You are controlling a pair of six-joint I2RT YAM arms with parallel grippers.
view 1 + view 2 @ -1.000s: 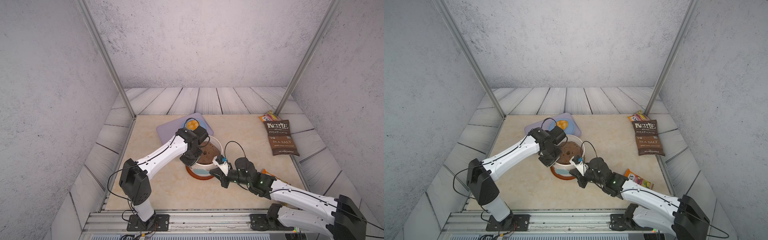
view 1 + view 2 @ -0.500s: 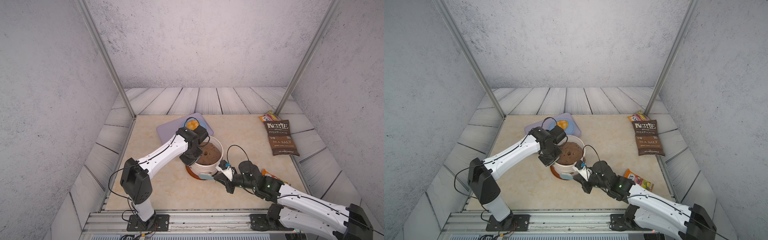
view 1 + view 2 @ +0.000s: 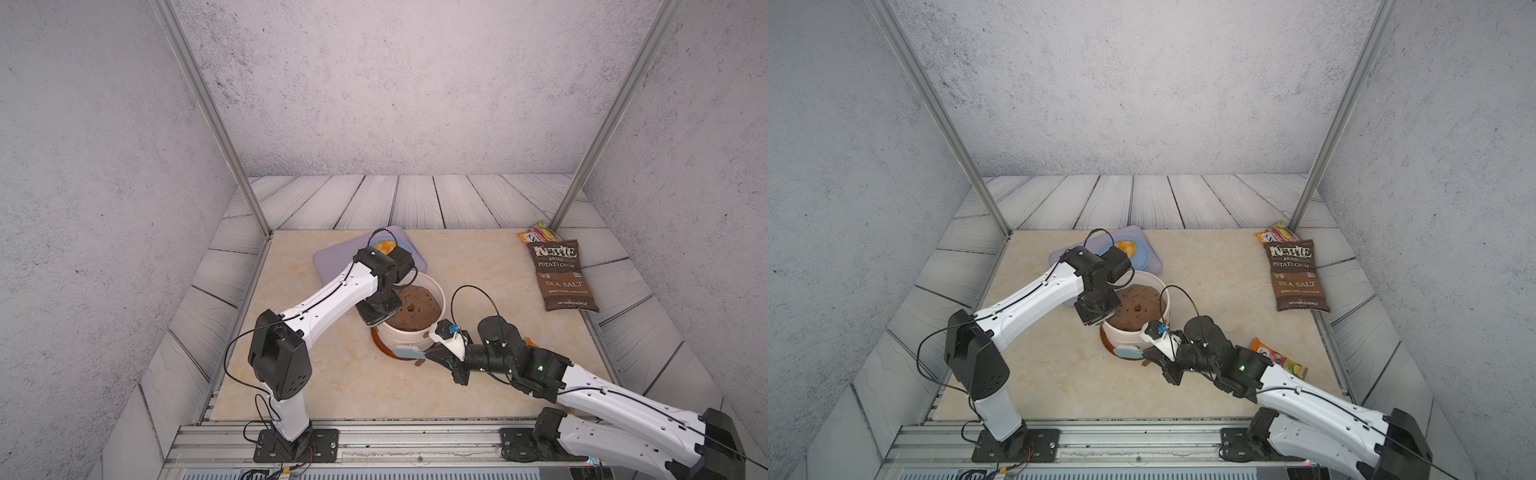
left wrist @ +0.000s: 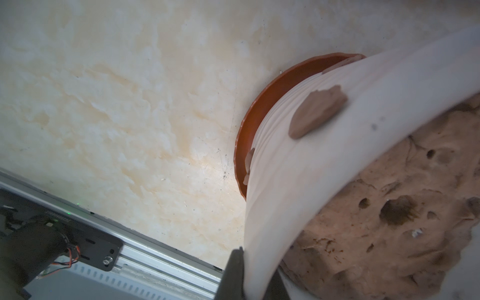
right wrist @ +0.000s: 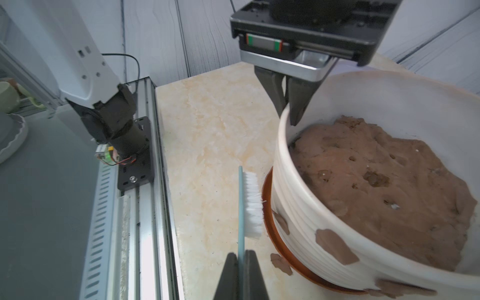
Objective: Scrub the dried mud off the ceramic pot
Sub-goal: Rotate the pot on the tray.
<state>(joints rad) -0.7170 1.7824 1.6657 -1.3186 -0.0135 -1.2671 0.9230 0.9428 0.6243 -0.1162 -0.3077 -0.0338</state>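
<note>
Three grey walls (image 3: 395,83) around marbled tabletop (image 3: 374,390)

ceramic pot (image 5: 293,207) is cream-white with wavy horizontal ribs, and the dried mud (image 4: 317,114) patches are matte mid-brown. saucer (image 4: 262,109) is rust-orange. brush (image 5: 250,205) has a pale blue handle and white bristles. tabletop (image 3: 340,390) is cream marble-look, chip bag (image 3: 561,276) dark brown with white lettering, tray (image 3: 332,262) lavender.

Beige marble-look tabletop (image 3: 332,374) here: lavender tray (image 3: 328,262) toward the back, rust-brown saucer (image 4: 249,124) mid-table with a loose mud flake (image 5: 280,263) just beside it, Kettle chips bag (image 3: 563,276) on the right, a snack packet (image 3: 540,235) touching its far end, another packet (image 3: 1279,357) nearer the front.
</note>
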